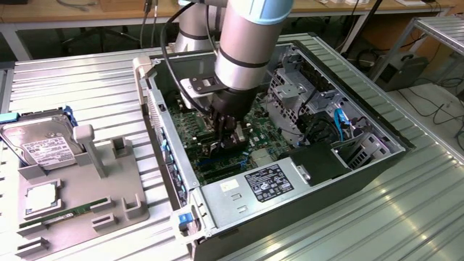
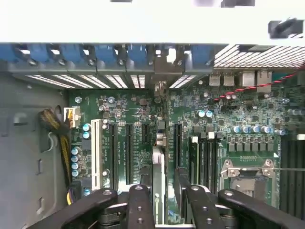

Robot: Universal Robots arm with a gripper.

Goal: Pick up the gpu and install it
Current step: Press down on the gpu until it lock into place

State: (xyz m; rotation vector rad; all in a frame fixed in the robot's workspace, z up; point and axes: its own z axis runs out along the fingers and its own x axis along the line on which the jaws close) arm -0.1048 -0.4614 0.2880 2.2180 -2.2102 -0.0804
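My gripper [image 1: 230,142] down inside the open PC case [image 1: 377,128], fingers [image 2: 183,183] apart either side of the gpu [image 2: 158,171], card edge-on in a motherboard [image 2: 209,129] slot, at my twelve o'clock.

- The arm [image 1: 243,49] is filling the middle of the open case [image 1: 362,103].
- The drive cage [image 1: 290,98] is crowding it at 3 o'clock.
- The power supply [image 1: 261,185] is blocking 6 o'clock.
- The case wall [image 1: 156,109] is closing off 9 o'clock.
- The gpu [image 2: 158,176] is standing on edge between the fingers [image 2: 140,210], splitting the slot area.
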